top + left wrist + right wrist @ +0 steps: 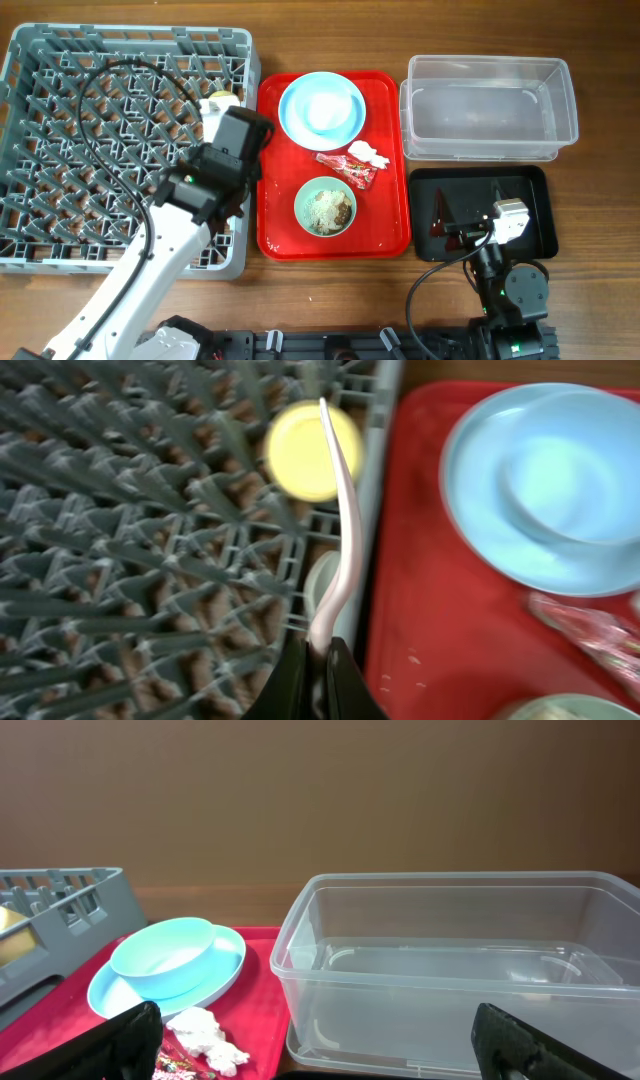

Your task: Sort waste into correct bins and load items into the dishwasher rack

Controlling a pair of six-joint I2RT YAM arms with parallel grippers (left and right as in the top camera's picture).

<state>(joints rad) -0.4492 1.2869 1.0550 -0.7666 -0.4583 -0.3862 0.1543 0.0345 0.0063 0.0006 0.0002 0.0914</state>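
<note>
**Left tool** [317,660]: jaws closed tight on the lower end of a white plastic utensil [342,530]. The utensil is seen edge-on and blurred, so fork or spoon cannot be told. Its shaft rises from the jaws, slightly bowed, over the right edge of the dishwasher rack [150,560].

**Handling, as judged:**
- The piece is very light, thin and smooth.
- It will flex under side load and can pivot or slip in a 2-finger pinch.
- The end-of-handle hold gives reach but little control of the far end.
- Lowering it lengthwise between the lattice ribs looks safer than dropping it flat, where it could fall through or bounce out.

**Near the tool:**
- A small yellow cup [305,450] sits in the rack, just beyond the utensil's tip.
- A pale rounded shape lies in the lattice beside the shaft. It cannot be identified.
- The red tray [420,610] lies just beside the rack on the surface.
- The tray carries the light blue bowl [570,470], sitting on the light blue plate [480,530].

**Farther out, overhead view:**
- The red wrapper [345,168], the white tissue [367,153] and the pale green bowl [325,208] of beige scraps are all on the tray.
- None of the waste is in the clear tub [490,140].

**Right tool** [325,1040]: fingers spread wide, holding nothing. It sits over the black tray [530,195], facing the tub.
</note>
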